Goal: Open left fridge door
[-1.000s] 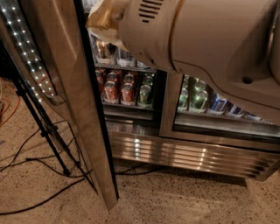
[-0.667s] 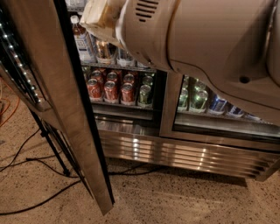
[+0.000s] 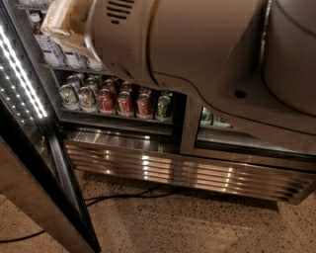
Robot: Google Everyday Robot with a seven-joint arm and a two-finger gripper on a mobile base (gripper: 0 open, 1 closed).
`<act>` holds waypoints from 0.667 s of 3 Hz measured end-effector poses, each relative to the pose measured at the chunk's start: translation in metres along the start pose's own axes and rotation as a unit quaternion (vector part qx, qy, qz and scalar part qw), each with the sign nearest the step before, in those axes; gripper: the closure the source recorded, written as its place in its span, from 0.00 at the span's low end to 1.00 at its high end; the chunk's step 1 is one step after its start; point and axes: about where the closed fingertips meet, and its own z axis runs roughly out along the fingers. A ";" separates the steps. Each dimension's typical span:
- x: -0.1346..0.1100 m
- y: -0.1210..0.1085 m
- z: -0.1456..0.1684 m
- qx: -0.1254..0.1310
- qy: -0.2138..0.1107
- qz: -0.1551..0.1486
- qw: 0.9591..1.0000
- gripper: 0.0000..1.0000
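End effector (image 3: 63,21) sits top left at the arm's tip, in front of the upper shelf; open or closed, cannot tell. Left fridge door (image 3: 25,123) stands swung wide open at the left edge, LED strip (image 3: 19,69) lit. Cans (image 3: 118,96) exposed on the shelf, steel grille (image 3: 187,170) below.

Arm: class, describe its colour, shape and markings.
The arm is a bulky, smooth cream shell with a slotted vent, a small dark hole and a wrinkled sleeve at its top-left end. The gripper is beyond that end, out of view.
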 end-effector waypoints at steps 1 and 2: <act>0.000 0.000 0.000 0.000 0.000 0.000 1.000 1.00; 0.000 0.000 0.000 0.000 0.000 0.000 1.000 1.00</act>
